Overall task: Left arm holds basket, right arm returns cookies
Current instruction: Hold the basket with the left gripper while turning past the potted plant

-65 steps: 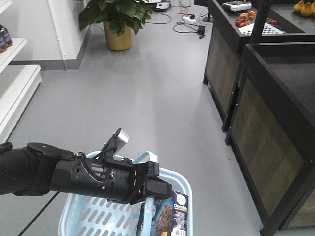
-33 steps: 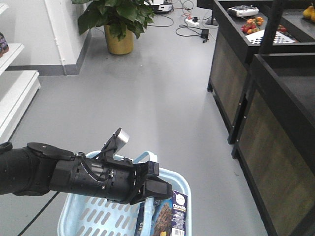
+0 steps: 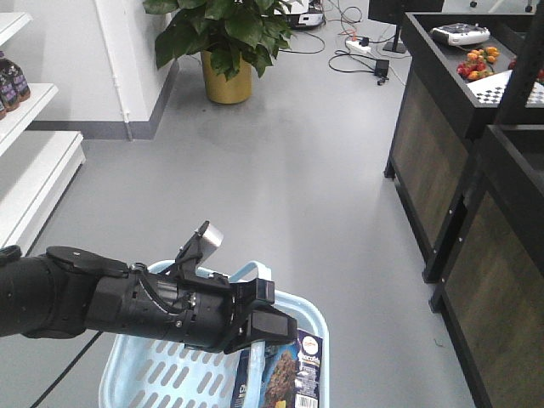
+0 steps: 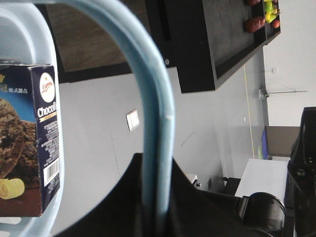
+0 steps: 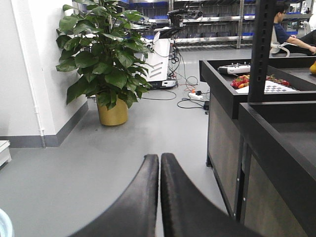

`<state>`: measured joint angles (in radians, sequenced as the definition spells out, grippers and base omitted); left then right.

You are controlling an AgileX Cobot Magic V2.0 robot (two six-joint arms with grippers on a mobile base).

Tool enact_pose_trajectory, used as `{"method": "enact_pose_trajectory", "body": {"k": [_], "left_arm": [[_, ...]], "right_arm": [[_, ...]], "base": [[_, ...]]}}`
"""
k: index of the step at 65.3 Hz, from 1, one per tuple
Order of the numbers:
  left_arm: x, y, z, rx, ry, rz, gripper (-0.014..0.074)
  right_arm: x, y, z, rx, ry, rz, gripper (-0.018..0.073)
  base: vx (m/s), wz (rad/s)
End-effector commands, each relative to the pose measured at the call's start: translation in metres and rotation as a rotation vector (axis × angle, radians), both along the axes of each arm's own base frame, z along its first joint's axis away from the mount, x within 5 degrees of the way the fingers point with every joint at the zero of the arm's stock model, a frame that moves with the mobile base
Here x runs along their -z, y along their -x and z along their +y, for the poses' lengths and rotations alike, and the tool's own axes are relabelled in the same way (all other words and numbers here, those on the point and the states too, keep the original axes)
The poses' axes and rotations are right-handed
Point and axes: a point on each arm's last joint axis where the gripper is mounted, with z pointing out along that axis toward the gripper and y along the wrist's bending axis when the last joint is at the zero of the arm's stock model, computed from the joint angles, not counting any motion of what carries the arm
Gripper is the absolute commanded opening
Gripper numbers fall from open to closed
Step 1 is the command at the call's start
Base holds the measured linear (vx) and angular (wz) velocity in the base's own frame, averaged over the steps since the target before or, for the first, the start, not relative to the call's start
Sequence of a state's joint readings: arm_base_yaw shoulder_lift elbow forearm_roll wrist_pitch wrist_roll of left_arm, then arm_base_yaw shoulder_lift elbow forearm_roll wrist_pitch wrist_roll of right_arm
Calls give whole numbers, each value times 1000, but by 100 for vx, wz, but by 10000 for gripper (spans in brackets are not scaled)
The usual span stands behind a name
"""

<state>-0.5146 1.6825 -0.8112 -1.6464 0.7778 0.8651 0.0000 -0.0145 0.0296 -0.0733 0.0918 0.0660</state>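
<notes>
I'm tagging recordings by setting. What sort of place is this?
Probably a small shop, perhaps a mock one: white shelves with bottles, a black counter bearing fruit, and a light blue shopping basket holding a cookie carton.

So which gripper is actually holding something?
The left gripper, clamped on the light blue basket handle; the right gripper is shut on nothing.
</notes>
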Motion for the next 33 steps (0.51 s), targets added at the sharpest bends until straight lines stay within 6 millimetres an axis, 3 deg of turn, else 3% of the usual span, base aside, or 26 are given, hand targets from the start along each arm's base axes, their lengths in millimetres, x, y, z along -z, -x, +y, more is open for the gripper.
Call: {"method": "enact_pose_trajectory", "body": {"k": [1, 33], "left_arm": [[-28, 2, -5, 15, 112, -34, -6], [-28, 2, -5, 15, 112, -34, -6]], "right_arm": [[-7, 1, 0, 1, 7, -84, -8], [-7, 1, 0, 1, 7, -84, -8]], "base": [[30, 5], [32, 1]]}}
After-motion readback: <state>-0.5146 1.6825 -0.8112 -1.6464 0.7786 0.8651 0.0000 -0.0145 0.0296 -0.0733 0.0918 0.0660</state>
